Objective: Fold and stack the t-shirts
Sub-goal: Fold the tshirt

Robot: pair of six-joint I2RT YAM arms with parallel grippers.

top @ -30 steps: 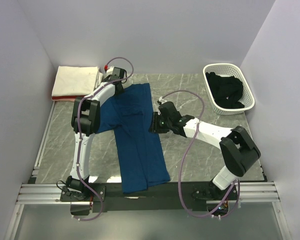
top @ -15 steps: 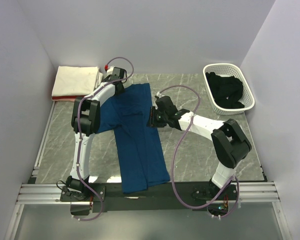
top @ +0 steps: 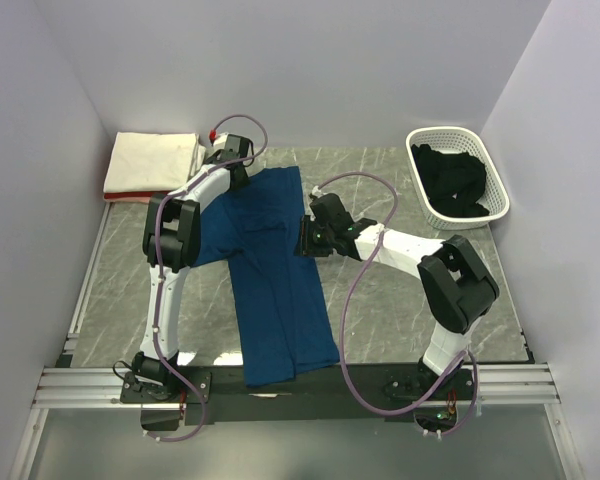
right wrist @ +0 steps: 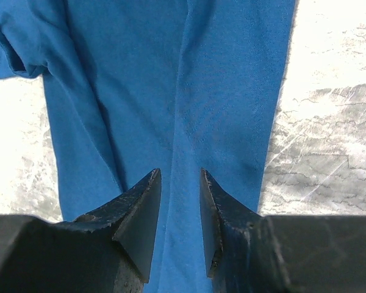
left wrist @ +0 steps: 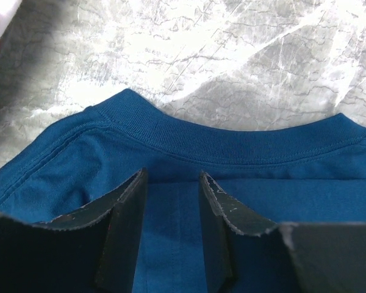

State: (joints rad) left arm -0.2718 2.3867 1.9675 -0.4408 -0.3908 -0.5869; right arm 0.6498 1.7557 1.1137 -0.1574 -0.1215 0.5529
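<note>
- Blue t-shirt (top: pixel 277 290): laid lengthwise mid-table, collar far, hem at the near edge of the table (top: pixel 410 310). Bare marble shows on both sides, wider on the right.
- Left gripper (top: pixel 240 178): at the shirt's far-left corner. Its wrist view shows the fingers (left wrist: pixel 125 226) narrowly parted with blue cloth between them and the ribbed collar just beyond. We cannot tell whether they grip it.
- Right gripper (top: pixel 304 238): over the shirt's right edge, jaws slightly apart, nothing pinched. Its wrist view shows the lengthwise creases.
- Far left: cream-white folded shirt (top: pixel 155 160) on a pink-red one (top: pixel 120 195).
- Far right: black shirt (top: pixel 455 185) inside the basket (top: pixel 442 131).
</note>
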